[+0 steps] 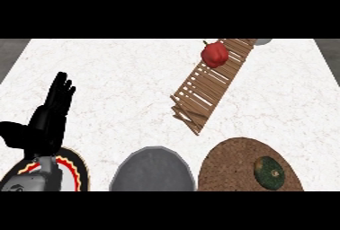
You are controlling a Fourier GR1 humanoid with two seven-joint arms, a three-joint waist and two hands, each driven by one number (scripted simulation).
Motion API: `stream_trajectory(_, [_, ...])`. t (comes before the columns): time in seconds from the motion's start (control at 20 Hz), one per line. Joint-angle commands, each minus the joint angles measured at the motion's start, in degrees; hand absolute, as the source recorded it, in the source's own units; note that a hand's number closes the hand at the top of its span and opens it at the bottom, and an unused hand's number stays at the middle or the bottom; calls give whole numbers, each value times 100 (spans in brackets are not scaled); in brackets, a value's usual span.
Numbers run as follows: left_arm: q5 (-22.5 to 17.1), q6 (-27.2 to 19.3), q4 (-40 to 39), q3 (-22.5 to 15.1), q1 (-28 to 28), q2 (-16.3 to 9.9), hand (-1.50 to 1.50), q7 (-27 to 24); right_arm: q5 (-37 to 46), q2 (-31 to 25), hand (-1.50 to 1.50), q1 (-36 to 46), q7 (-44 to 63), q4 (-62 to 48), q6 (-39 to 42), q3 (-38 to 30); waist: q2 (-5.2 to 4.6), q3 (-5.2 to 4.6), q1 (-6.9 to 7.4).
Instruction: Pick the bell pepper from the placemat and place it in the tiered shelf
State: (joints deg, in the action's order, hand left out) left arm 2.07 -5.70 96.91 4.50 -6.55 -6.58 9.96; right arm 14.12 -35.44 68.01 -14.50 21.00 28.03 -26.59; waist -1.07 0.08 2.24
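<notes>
Red bell pepper (214, 54) already sat on the slatted tiered shelf (206, 90) at 1 o'clock. Left hand (46, 117) at 9 o'clock, fingers straight, holding nothing. Risk: pepper could roll off the tilted slats.

Red pepper (214, 54) on brown slatted shelf (207, 85), white marbled worktop (126, 81), brown mat (232, 168), dark green squash (269, 172), grey plate (153, 173), black hand (50, 114).
</notes>
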Motion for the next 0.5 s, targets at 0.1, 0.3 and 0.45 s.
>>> stream_trajectory(0.1, [-34, 43, -318, 30, -321, -16, 0, 3, 29, -723, -150, -226, -615, -507, 663, -74, -61, 8, 66])
stream_trajectory(0.3, [-47, 56, -162, 47, -229, -34, 0, -41, -6, -1151, -150, -158, -671, -728, 1108, -150, -71, 13, 146])
stream_trajectory(0.45, [51, 3, -134, -64, -350, 9, 0, 72, 78, -1170, -150, -444, -1126, -747, 1103, -107, -112, 23, 178])
